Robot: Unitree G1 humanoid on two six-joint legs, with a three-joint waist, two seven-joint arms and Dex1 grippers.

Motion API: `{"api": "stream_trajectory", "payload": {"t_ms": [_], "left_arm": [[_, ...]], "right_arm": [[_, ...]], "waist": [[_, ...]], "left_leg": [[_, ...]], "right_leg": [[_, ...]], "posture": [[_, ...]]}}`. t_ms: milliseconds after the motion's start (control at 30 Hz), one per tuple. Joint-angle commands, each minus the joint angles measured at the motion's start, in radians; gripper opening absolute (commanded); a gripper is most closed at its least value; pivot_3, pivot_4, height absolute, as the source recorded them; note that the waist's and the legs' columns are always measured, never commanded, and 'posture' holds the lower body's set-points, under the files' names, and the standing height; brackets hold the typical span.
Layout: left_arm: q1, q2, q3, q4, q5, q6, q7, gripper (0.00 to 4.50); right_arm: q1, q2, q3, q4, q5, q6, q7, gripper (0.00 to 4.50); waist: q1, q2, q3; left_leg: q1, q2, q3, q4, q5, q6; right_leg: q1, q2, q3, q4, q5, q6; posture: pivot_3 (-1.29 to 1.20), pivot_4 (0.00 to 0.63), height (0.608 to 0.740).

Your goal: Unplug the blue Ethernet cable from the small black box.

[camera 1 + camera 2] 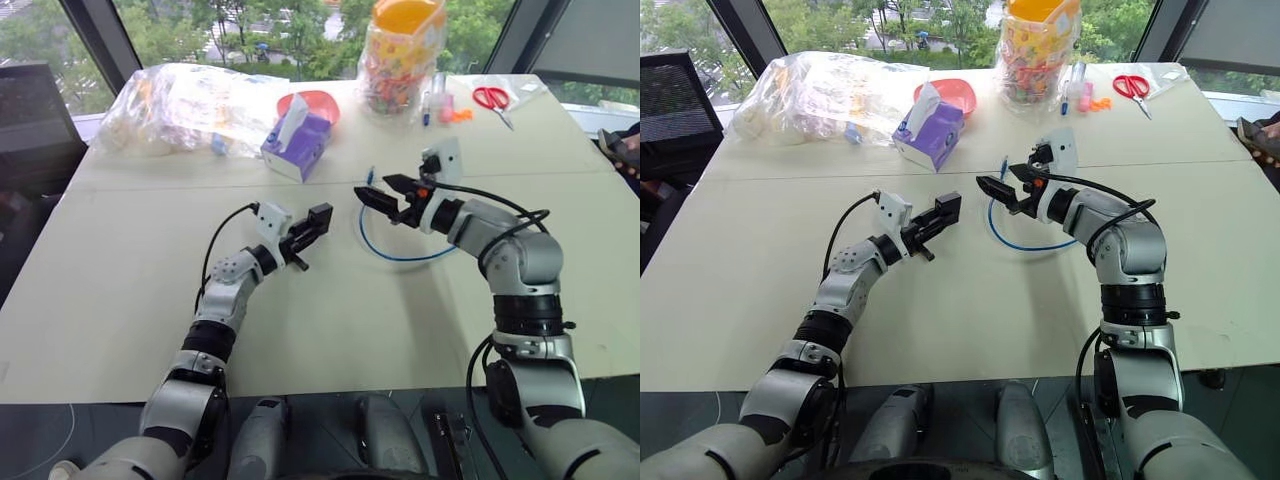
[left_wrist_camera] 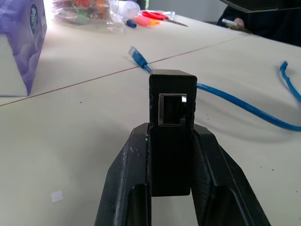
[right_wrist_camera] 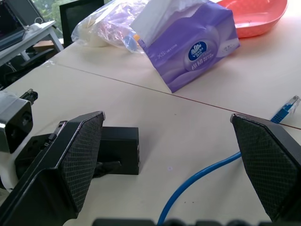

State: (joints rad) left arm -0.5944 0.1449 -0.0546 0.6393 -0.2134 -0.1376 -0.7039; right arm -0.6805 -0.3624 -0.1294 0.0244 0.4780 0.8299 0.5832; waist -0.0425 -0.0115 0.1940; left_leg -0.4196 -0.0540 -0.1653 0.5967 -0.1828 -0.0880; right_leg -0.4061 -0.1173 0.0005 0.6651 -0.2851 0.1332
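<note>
Writing on the purple tissue box (image 3: 188, 49) is mostly too small to read: a round blue logo sits on its side face and "XS" can be made out near the upper edge, with white tissue sticking out of the top. It stands on the pale table (image 1: 300, 330) beside a red bowl (image 3: 256, 16) and a crumpled clear plastic bag (image 1: 190, 100). Further back stand a clear jar of colourful items (image 1: 400, 55), some markers and red-handled scissors (image 1: 492, 98). The left gripper (image 2: 170, 155) reaches forward and inward, roughly level above the table, its two black fingers pinching the small black box (image 2: 171, 122) edge-on so that the empty square port faces back towards the wrist. The right gripper (image 3: 174, 155) points inward towards the left one, held above the table, with its textured pads spread wide and nothing between them. The blue Ethernet cable (image 1: 395, 252) lies in a loose curve on the table under and behind the right gripper, apart from the box, with one clear plug (image 3: 288, 107) resting near the seam between the table halves.
</note>
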Motion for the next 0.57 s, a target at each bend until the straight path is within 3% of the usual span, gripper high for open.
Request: {"api": "stream_trajectory", "payload": {"t_ms": [33, 200, 567], "left_arm": [[0.004, 0.005, 0.004, 0.014, 0.025, -0.043, 0.001, 2.59], [0.044, 0.035, 0.011, -0.055, 0.028, -0.023, -0.011, 4.45], [0.222, 0.201, 0.101, -0.512, -0.076, 0.244, -0.004, 4.48]], "right_arm": [[0.007, 0.004, -0.017, -0.072, 0.035, 0.018, -0.018, 4.50], [0.040, -0.013, -0.004, -0.103, 0.050, 0.030, -0.006, 4.50], [0.238, -0.097, 0.020, -0.250, 0.015, -0.035, 0.001, 4.50]], "waist": [[0.000, 0.000, 0.000], [-0.003, 0.000, 0.000], [-0.001, 0.000, 0.000]], "left_leg": [[0.000, 0.000, 0.000, 0.000, 0.000, 0.000], [0.001, 0.000, 0.000, 0.000, 0.000, 0.000], [0.001, 0.000, -0.001, 0.000, 0.000, 0.000]], "right_leg": [[0.000, 0.000, 0.000, 0.000, 0.000, 0.000], [0.000, 0.000, 0.000, 0.000, 0.000, 0.000], [0.001, 0.000, 0.000, 0.000, 0.000, 0.000]], "posture": [[0.00, 0.150, 0.726], [0.00, 0.150, 0.726], [0.00, 0.150, 0.726]]}}
